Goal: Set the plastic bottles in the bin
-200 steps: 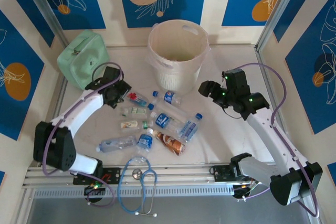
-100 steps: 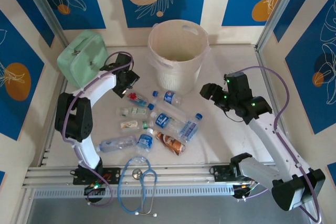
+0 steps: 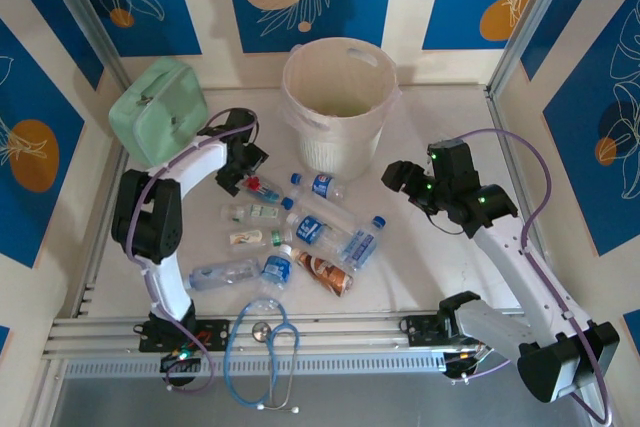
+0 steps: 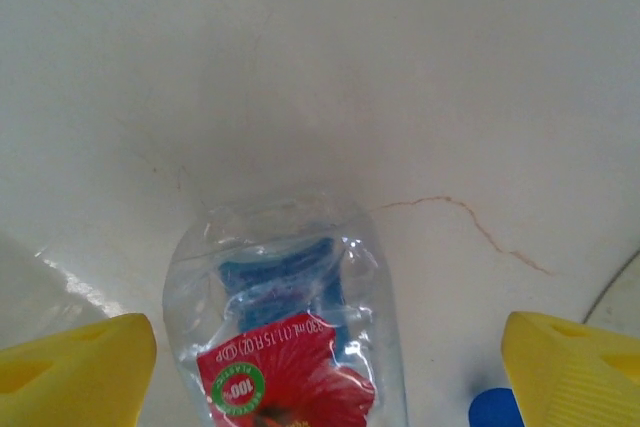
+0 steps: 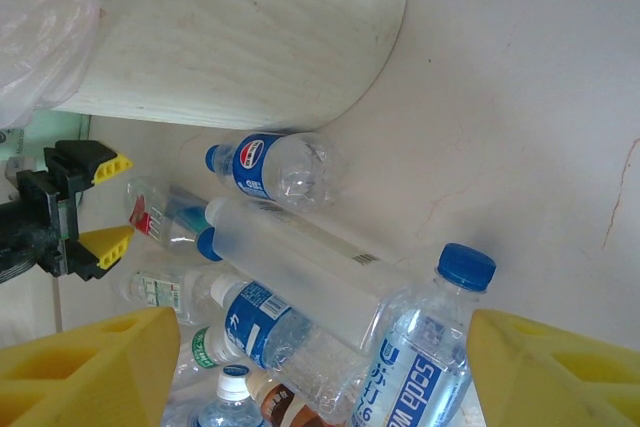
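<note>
The cream ribbed bin (image 3: 335,137) stands at the back centre, its wall (image 5: 240,37) close in the right wrist view. Several plastic bottles lie in a loose heap (image 3: 300,232) in front of it. My left gripper (image 3: 245,169) is open and straddles the base of a clear red-labelled bottle (image 4: 290,337), with a gap at each yellow fingertip (image 4: 75,367). My right gripper (image 3: 398,177) hangs open to the right of the heap. In its wrist view it (image 5: 320,367) looks onto a blue-capped soda bottle (image 5: 425,347) and a frosted bottle (image 5: 300,267), touching neither.
A mint-green pouch (image 3: 158,110) sits at the back left, just behind my left arm. A blue-tubed stethoscope (image 3: 265,347) lies over the near rail. Metal frame posts and patterned walls close in the white table (image 3: 440,267) on three sides.
My left gripper has swung right and down onto the red-labelled bottle, its jaws spreading wider. The right gripper has sunk slightly and hardly shifted.
</note>
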`<state>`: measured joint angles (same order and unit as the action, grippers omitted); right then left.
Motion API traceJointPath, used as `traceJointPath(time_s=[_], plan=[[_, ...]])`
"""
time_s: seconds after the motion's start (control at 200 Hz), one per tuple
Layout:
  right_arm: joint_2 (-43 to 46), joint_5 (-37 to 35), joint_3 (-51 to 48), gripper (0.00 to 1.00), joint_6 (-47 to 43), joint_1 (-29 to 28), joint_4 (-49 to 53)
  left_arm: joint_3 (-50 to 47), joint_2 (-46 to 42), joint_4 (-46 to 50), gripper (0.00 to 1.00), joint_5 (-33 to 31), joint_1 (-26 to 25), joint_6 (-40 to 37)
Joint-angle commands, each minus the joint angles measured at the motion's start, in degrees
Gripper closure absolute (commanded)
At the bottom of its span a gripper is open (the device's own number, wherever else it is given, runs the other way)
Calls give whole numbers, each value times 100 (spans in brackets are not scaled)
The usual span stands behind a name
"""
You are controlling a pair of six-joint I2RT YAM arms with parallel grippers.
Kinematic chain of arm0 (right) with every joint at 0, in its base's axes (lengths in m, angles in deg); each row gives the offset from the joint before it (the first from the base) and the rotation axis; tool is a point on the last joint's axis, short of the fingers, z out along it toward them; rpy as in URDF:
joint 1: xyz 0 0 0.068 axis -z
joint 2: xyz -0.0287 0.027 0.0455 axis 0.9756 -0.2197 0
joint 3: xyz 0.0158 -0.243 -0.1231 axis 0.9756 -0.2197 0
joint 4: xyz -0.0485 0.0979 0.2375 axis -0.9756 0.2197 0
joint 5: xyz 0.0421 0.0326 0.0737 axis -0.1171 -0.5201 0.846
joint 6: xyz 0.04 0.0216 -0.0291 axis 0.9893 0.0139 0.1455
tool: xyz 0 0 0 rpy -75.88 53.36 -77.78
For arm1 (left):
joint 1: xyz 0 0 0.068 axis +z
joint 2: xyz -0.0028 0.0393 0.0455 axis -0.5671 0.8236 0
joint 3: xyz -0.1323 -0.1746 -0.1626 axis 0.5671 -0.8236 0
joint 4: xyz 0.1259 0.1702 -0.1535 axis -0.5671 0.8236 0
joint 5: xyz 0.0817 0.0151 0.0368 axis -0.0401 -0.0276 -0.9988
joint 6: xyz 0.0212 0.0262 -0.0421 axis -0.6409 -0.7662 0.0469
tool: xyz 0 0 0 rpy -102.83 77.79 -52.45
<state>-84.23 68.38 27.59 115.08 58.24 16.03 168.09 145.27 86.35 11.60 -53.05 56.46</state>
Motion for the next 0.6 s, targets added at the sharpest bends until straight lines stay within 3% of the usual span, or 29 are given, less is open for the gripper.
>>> traceJointPath(time_s=[0.0, 0.195, 0.595], plan=[[72, -55, -39, 24, 34, 0, 128, 107, 249, 116, 12, 129, -48, 128], [74, -63, -65, 24, 48, 0, 110, 105, 463, 107, 14, 103, -66, 123], [106, -56, -39, 24, 15, 50, 172, 115, 565, 41, 33, 51, -68, 32]])
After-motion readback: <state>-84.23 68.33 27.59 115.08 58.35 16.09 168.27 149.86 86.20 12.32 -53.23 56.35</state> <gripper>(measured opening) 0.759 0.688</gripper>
